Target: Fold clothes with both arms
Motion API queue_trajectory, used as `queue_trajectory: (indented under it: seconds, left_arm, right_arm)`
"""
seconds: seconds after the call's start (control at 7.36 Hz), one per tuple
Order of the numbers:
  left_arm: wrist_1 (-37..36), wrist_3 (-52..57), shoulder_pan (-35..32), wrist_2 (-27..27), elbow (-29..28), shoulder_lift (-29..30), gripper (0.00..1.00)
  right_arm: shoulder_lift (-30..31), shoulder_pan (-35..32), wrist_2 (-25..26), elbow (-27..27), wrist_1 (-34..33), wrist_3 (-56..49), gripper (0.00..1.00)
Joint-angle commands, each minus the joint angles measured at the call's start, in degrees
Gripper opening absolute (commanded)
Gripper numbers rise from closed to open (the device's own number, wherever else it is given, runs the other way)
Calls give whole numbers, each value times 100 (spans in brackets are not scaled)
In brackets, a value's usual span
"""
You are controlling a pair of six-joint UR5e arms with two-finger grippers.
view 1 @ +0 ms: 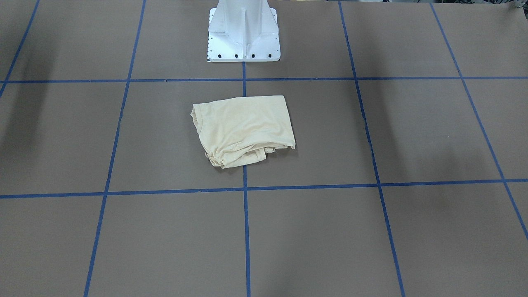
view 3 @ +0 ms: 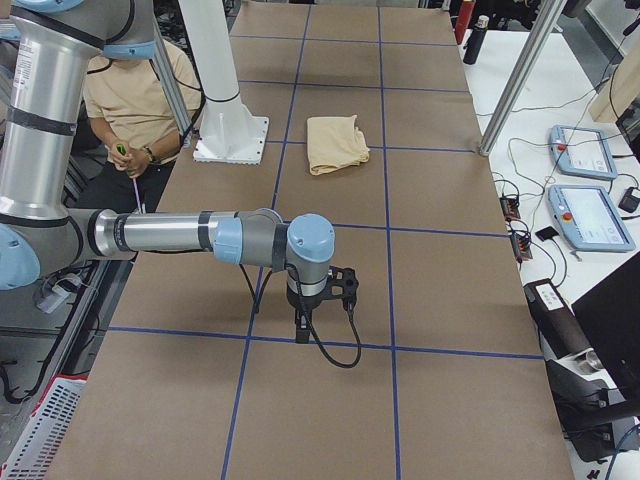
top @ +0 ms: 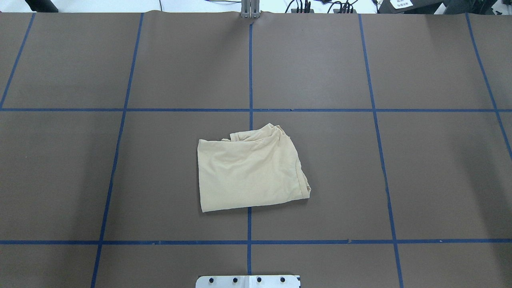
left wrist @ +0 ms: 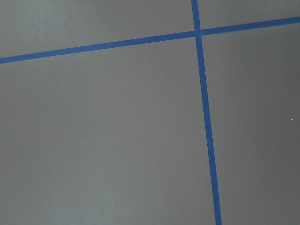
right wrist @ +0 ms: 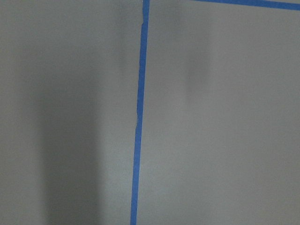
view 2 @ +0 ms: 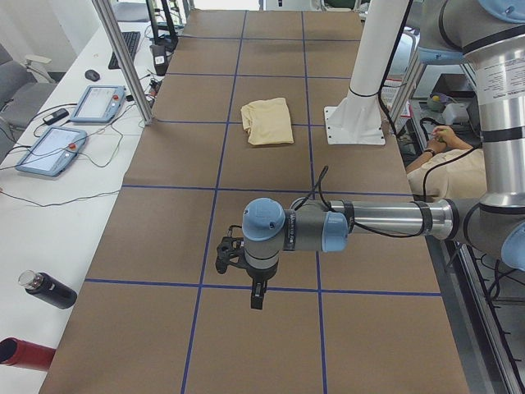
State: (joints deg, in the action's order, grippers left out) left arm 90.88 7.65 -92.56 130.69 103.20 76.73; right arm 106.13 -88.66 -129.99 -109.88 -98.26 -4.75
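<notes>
The T-shirt (top: 250, 176) lies as a folded packet at the middle of the table (top: 80, 180), straddling the central blue tape line (top: 250, 80) and a short way out from the white pedestal (view 1: 243, 37). Its longer side runs across the table, from the robot's left to its right. The collar (top: 301, 172) is at the end toward the robot's right, a plain straight edge faces its left, and the far edge, away from the pedestal, is bunched into loose folds. Neither arm shows in the overhead or front views. The side views place the left arm (view 2: 385, 220) over the table's left end and the right arm (view 3: 160, 232) over its right end, each reaching out level with its tool pointing down. The left gripper (view 2: 257, 295) and the right gripper (view 3: 303, 330) both hang over bare table near tape crossings, well apart from the shirt. They appear only in those side views, so I cannot tell whether their fingers are parted or closed. Both wrist cameras show only table cover and tape. The two arms look about equally far from the packet, one off each short end, so any further move would mean travelling inward along the table toward the centre. The fold looks largely done, with the rumpled far edge the likeliest part to need tidying.
</notes>
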Motion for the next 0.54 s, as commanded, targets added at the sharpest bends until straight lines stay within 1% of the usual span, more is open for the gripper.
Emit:
queue_trajectory:
  seconds: [0.0,0.41]
  left_arm:
    - [0,0,1,9,16,0,100]
    - [9,-9,1,18,42,9,100]
  right_arm:
    - [13,-3,0,1,0,0,100]
    - [13,-3,0,-7,0,-9,100]
